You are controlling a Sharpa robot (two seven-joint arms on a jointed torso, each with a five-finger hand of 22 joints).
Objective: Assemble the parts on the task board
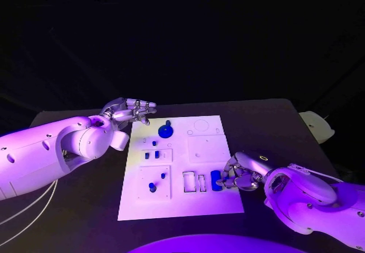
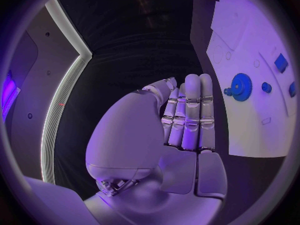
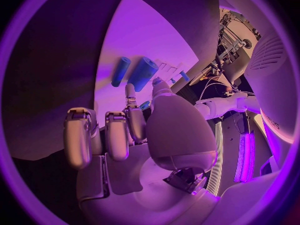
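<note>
Pickup is the step I judge to be in hand now. My right robot hand [image 1: 237, 176] is low at the right edge of the board [image 1: 205, 208], with its fingers [image 3: 128, 116] curled toward a short blue cylinder [image 1: 217, 180] that lies near the slots [image 1: 193, 181]. In the right wrist view I see two blue cylinders side by side, a thick one [image 3: 142, 73] and a thinner one [image 3: 120, 71], just past the fingertips. If the fingers already pinch a part or only touch it, I cannot tell; the palm hides the contact.

My left robot hand [image 1: 131, 110] is released, fingers straight and together, holding nothing. It hovers over the table [image 1: 76, 211] just beside the far left corner of the board, close to the blue gear [image 1: 166, 130], which sits on the board.

Other small blue parts rest in the left plates, one pair [image 1: 152, 155] in each.

For the next move I think I need a firm pinch on the cylinder, then a straight lift without rolling its neighbour, and then alignment over the right seat. The left robot hand can wait.
</note>
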